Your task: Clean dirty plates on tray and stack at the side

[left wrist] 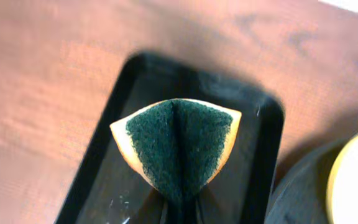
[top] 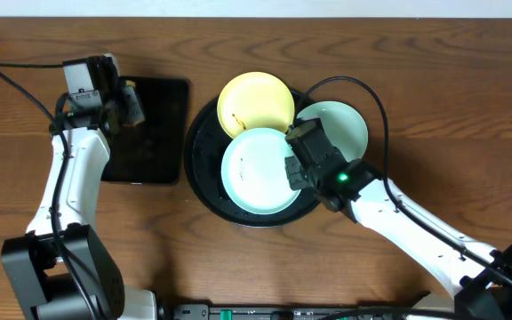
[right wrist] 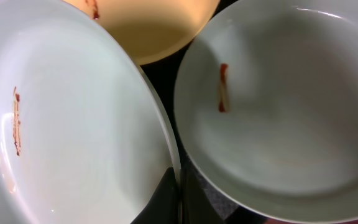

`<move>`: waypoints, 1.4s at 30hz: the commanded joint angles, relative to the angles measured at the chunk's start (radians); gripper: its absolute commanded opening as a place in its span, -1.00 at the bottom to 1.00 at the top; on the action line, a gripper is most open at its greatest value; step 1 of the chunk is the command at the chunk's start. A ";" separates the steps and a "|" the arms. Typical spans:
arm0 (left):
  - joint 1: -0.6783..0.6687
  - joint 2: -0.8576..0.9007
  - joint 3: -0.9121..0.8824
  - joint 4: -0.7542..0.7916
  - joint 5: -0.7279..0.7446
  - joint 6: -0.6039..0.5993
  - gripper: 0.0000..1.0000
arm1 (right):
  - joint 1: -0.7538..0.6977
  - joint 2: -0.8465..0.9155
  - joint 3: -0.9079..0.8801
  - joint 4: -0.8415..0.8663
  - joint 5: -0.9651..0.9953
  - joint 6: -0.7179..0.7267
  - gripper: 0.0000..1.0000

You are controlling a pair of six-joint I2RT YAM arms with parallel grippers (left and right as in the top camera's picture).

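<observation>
Folded sponge [left wrist: 178, 149] filled the left wrist view: the left gripper [left wrist: 179, 211] was clamped on it, green side forward, with the small tray [left wrist: 263, 155] below. The right gripper [right wrist: 180, 199] seemed closed on the rim of one green plate [right wrist: 73, 124], which spread to the left of its fingers. The other green plate [right wrist: 291, 106] lay ahead to its right and the yellow plate [right wrist: 154, 31] straight ahead, that green plate mostly off the round tray [top: 204, 178]. Each plate showed a brown smear [right wrist: 16, 121], and one stood partly on the table [top: 416, 53]. I judge the cleaning was not yet begun: three plates to wipe, then to stack.
</observation>
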 commanded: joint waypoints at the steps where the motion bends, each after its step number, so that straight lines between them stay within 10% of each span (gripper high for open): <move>1: 0.000 -0.006 0.017 0.047 -0.008 -0.074 -0.86 | -0.027 -0.022 0.022 0.009 0.019 -0.026 -0.98; 35: -0.041 -0.069 -0.010 0.106 -0.180 0.000 -0.85 | -0.134 -0.017 0.021 -0.007 -0.230 0.132 -0.98; 42: -0.040 -0.068 -0.010 0.078 0.112 0.000 -0.85 | -0.143 -0.017 0.021 -0.029 -0.234 0.151 -0.98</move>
